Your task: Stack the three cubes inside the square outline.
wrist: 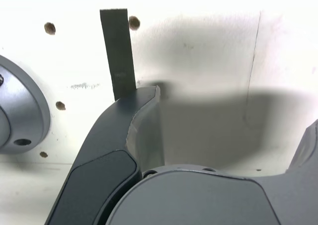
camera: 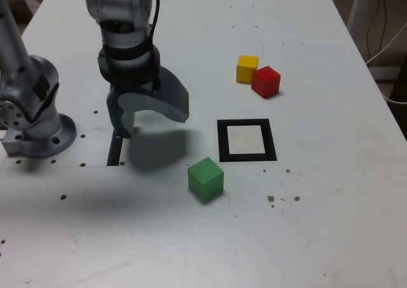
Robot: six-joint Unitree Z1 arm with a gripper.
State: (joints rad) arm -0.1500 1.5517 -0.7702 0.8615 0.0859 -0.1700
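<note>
- In orientation, to be seen first in the exterior view: green solid cube (camera: 206, 178), turned with an upright edge towards the camera and a face to either side; without a distinct long axis.
- Similarly turned, with an upright edge forward: red solid cube (camera: 266, 82).
- More nearly square-on, with one face towards the camera: yellow solid cube (camera: 247, 69); again without a distinct long axis.
- Flat on the white table (camera: 331, 224), with sides running roughly along and across the exterior view: thick black square outline with a pale centre (camera: 271, 140).
- With its long axis running away from the exterior camera: thin straight black strip (camera: 115, 150), near the round metallic base (camera: 48, 138).
- By count: three cubes (one green, one yellow, one red), one square outline, one strip.
- In position: green cube outside the outline, near its front left corner in the exterior view; yellow and red cubes beyond its far side, close together, red to the right of yellow; contact between these two impossible to tell.
- Above the table, left of the outline in the exterior view: dark grey gripper (camera: 154, 119), with jaws spread wide apart and nothing between them, as confirmed in the wrist view.
</note>
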